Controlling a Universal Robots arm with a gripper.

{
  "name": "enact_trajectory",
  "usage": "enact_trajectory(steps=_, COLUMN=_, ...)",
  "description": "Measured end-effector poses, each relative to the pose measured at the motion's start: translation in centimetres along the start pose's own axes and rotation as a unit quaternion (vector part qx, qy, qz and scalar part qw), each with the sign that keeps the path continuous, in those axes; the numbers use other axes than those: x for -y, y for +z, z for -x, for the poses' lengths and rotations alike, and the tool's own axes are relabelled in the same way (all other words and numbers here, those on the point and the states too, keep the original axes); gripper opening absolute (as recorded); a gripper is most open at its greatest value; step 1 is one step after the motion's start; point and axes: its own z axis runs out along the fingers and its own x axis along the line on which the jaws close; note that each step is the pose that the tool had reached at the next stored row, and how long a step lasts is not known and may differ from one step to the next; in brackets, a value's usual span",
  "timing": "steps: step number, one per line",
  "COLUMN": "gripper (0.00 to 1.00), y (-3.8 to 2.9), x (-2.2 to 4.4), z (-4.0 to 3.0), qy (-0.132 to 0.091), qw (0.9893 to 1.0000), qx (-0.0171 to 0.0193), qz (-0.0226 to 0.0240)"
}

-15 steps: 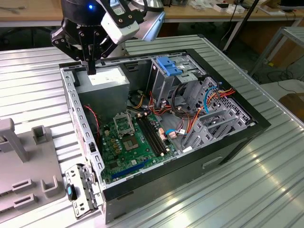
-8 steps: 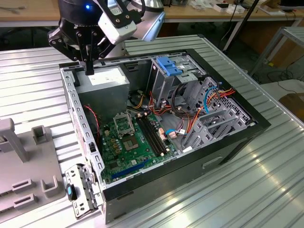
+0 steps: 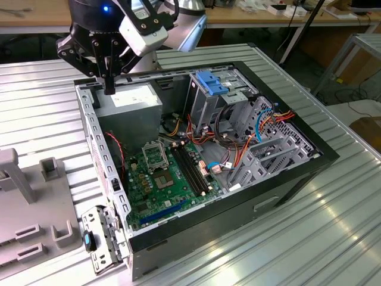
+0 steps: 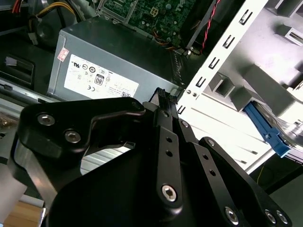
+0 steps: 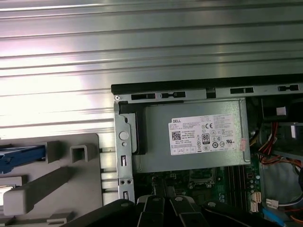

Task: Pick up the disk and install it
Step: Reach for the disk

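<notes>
I have the fingers [image 3: 109, 71] clenched together with nothing between them. They point down just above the power supply [image 3: 128, 107], in the far corner of the open computer case [image 3: 321, 156] on the exterior view's left. The disk [image 5: 21, 158] lies outside the case, further toward the exterior view's left, in the grey fixture [image 5: 71, 184] on the ribbed metal surface [image 3: 297, 238]. In the first wrist view its blue rail runs crosswise to the case's side wall, one end pointing at that wall.

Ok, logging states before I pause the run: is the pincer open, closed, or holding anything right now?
The pincer: closed, fingers together, holding nothing, near the power supply.
</notes>
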Motion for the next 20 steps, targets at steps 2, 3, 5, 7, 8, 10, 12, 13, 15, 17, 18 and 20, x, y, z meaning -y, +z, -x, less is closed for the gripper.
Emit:
enact_trajectory(steps=2, gripper=0.11, y=-0.01, x=0.02, z=-0.26, qy=0.0, qw=1.0, qx=0.0, qz=0.0)
enact_trajectory(steps=3, gripper=0.11, y=-0.01, x=0.03, z=-0.31, qy=0.0, qw=1.0, qx=0.0, qz=0.0)
enact_trajectory(steps=5, gripper=0.11, y=-0.01, x=0.04, z=-0.45, qy=0.0, qw=1.0, qx=0.0, qz=0.0)
enact_trajectory(steps=7, gripper=0.11, y=-0.01, x=0.04, z=-0.56, qy=0.0, qw=1.0, qx=0.0, qz=0.0)
enact_trajectory(steps=8, gripper=0.11, y=-0.02, x=0.05, z=-0.61, qy=0.0, qw=1.0, qx=0.0, qz=0.0)
enact_trajectory(steps=10, gripper=0.11, y=-0.02, x=0.06, z=-0.75, qy=0.0, qw=1.0, qx=0.0, qz=0.0)
enact_trajectory(steps=12, gripper=0.11, y=-0.03, x=0.07, z=-0.88, qy=0.0, qw=1.0, qx=0.0, qz=0.0)
enact_trajectory(steps=13, gripper=0.11, y=-0.02, x=0.08, z=-1.0, qy=0.0, qw=1.0, qx=0.0, qz=0.0)
enact_trajectory(steps=15, gripper=0.11, y=-0.03, x=0.09, z=-1.18, qy=0.0, qw=1.0, qx=0.0, qz=0.0)
enact_trajectory(steps=17, gripper=0.11, y=-0.04, x=0.1, z=-1.29, qy=0.0, qw=1.0, qx=0.0, qz=0.0)
enact_trajectory(steps=18, gripper=0.11, y=-0.04, x=0.1, z=-1.34, qy=0.0, qw=1.0, qx=0.0, qz=0.0)
enact_trajectory(steps=20, gripper=0.11, y=-0.04, x=0.11, z=-1.48, qy=0.0, qw=1.0, qx=0.0, qz=0.0)
